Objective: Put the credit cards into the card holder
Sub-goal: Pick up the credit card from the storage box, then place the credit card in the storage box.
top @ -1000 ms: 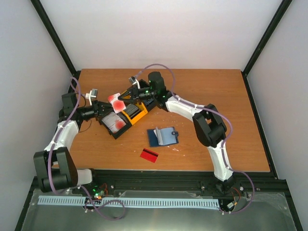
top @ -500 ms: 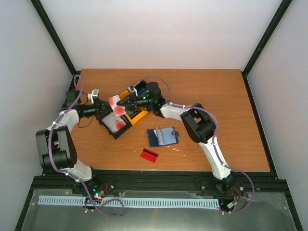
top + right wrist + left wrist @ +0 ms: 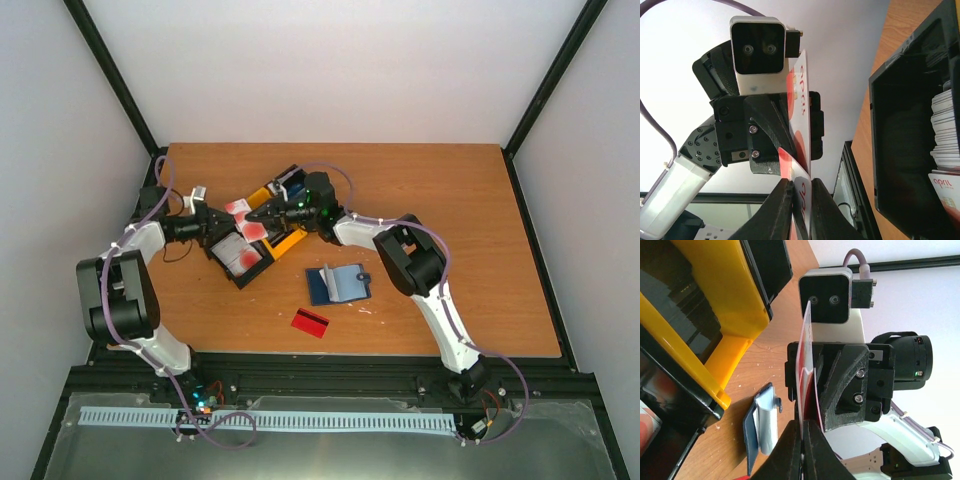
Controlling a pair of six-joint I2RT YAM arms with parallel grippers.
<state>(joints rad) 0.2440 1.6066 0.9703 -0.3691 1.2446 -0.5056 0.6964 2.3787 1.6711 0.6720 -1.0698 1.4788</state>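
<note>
Both grippers meet above the bins at the table's left middle. My left gripper (image 3: 224, 218) is shut on a white card with red patches (image 3: 238, 208), seen edge-on in the left wrist view (image 3: 806, 355). My right gripper (image 3: 263, 221) faces it and is closing on a like card (image 3: 252, 229), which shows in the right wrist view (image 3: 802, 100). The cards overlap between the two sets of jaws. The navy card holder (image 3: 338, 284) lies open on the table and also shows in the left wrist view (image 3: 760, 422). A red card (image 3: 310, 321) lies flat in front of it.
Black and yellow bins (image 3: 283, 238) sit under the grippers. One black compartment holds a card with a red patch (image 3: 241, 258). In the right wrist view a black bin (image 3: 910, 125) holds a stack of white cards (image 3: 946, 125). The table edge runs close on the left.
My right gripper has come down a little, and the two cards still overlap. My left arm has come down a little too.
</note>
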